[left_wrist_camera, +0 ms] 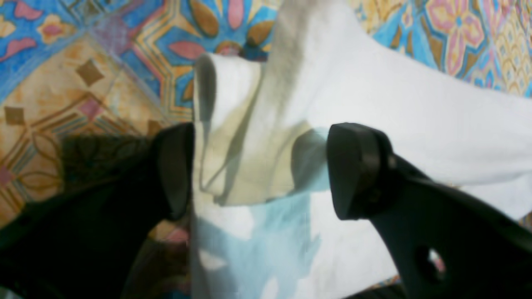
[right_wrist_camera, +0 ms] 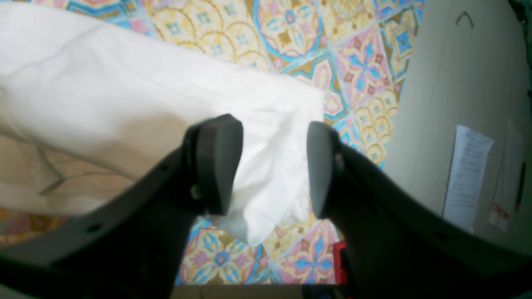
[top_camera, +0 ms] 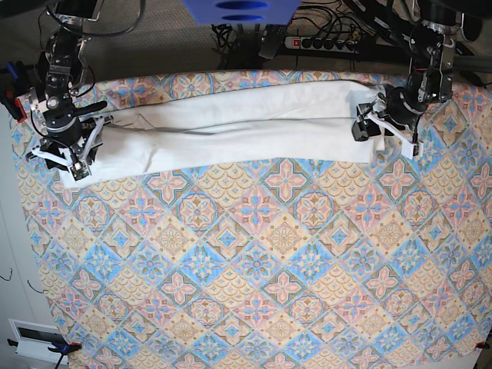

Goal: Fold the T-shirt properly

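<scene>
**Two arms poised at either end of a half-folded shirt**

The T-shirt (top_camera: 231, 127) lies along the far side of a table covered with a patterned tablecloth (top_camera: 254, 269), drawn out into a long, narrow white band with its plain side up and a lengthwise crease running through it. The base view shows one arm stationed at each short end of the band.

The left gripper (left_wrist_camera: 259, 170) stands over a bunched, rolled-up edge of cloth, its jaws spread wide. One pad (left_wrist_camera: 176, 170) is at the fabric's edge and the other (left_wrist_camera: 353, 166) is above the flat white cloth, but neither is pressing a fold between them. The right gripper (right_wrist_camera: 274, 166) is likewise parted, with a crumpled corner of the shirt lying between its two pads, loose rather than pinched. A pale cabinet or panel (right_wrist_camera: 461, 104) with a paper label stands just beyond the table edge in the right wrist view.

The lengthwise folds appear to be done, and the work in hand looks like the taking of the two ends ahead of a crosswise fold. The next move calls for each gripper to settle onto the cloth and close on all layers at once, since the bunched edge on the left side could let a layer slip free. One end would then need carrying over to the other evenly, keeping the band straight so the edges meet squarely.
</scene>
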